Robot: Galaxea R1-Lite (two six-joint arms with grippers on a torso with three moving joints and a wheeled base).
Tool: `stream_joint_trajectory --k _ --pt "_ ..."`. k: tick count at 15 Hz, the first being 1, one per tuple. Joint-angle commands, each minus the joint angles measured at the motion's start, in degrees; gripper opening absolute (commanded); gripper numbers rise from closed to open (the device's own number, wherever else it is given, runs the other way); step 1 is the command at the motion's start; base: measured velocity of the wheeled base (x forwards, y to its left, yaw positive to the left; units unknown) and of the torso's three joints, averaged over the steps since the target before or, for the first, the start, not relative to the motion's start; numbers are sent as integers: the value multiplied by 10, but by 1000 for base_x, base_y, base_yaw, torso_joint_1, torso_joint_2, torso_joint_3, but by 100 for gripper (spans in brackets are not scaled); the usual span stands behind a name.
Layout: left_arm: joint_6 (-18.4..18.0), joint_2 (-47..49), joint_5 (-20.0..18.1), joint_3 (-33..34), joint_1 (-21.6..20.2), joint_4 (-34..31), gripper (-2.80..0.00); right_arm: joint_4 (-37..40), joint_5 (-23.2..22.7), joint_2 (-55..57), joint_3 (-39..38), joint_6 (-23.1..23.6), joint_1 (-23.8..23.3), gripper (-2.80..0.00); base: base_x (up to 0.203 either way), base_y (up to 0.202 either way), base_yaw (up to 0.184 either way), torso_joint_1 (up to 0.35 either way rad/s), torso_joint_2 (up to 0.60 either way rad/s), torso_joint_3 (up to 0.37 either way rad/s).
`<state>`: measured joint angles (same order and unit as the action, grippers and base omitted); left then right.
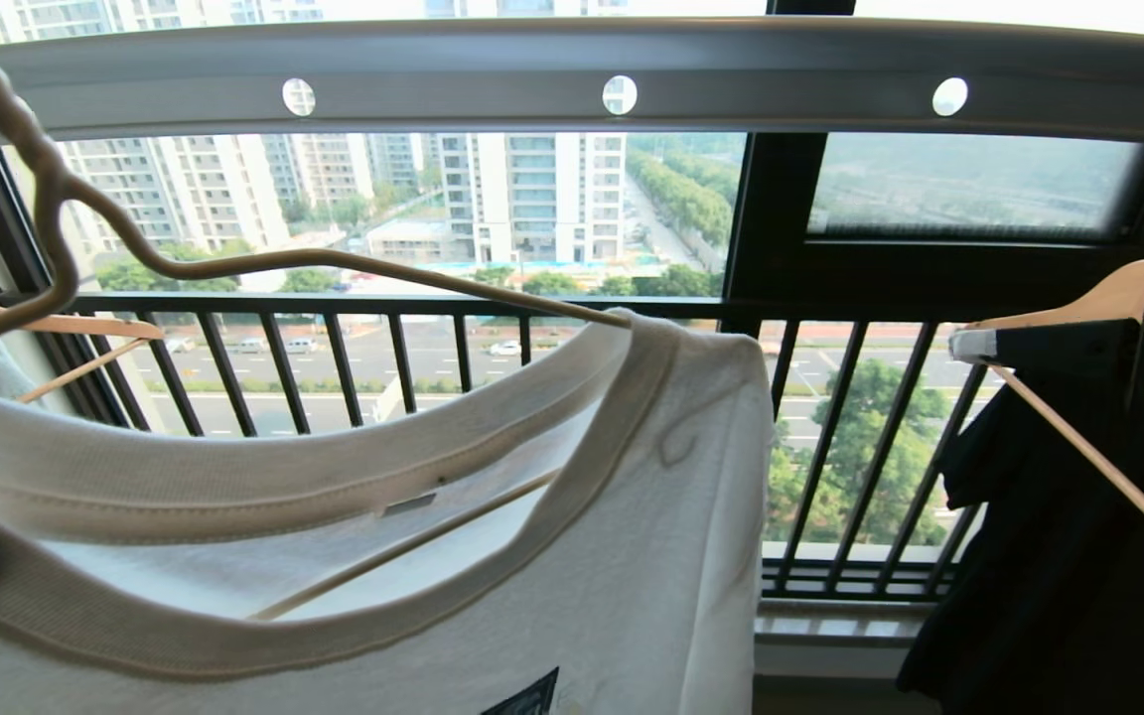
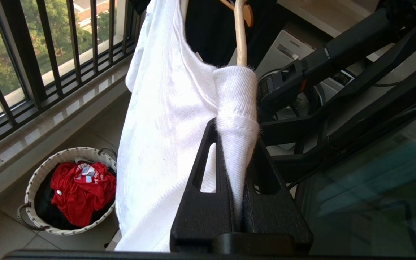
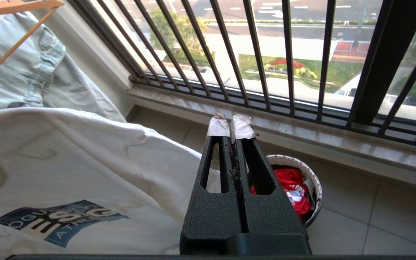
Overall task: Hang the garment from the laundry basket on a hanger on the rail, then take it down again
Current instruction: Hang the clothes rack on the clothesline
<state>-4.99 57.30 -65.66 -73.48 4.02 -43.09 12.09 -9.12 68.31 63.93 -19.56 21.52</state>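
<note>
White T-shirt (image 1: 651, 556) is hanging on the hanger (image 1: 234, 263) below the rail (image 1: 572, 70); left hand (image 2: 237, 173) is pinching its collar, right hand (image 3: 230, 126) is clenched empty.

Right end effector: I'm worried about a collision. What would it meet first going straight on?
The right end effector, shut and empty, points at the stone sill below the window railing; likely the sill first, though depth is unclear.

On the white T-shirt (image 3: 85, 173), lower left of the right wrist view, a dark blue logo (image 3: 58, 222) is seen, with "OGU", "ESG" and "ATHL" readable.
</note>
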Motion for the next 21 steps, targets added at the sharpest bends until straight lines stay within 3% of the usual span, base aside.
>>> stream_joint_trajectory --k 1,7,14,18,21 --pt "0 9 7 -1 -2 -2 -280 18 -1 10 11 2 -3 -280 0 0 0 0 0 0" --pt "1 13 53 2 -16 -2 -280 16 -1 34 10 1 -4 -280 0 0 0 0 0 0" --pt "2 13 105 36 -29 46 -280 15 -2 35 10 1 -8 -280 0 0 0 0 0 0" --pt "2 9 109 52 -71 50 -280 15 -2 40 8 1 -8 -280 0 0 0 0 0 0" --pt "5 0 110 92 -100 90 -280 15 -2 50 8 1 -8 -280 0 0 0 0 0 0"
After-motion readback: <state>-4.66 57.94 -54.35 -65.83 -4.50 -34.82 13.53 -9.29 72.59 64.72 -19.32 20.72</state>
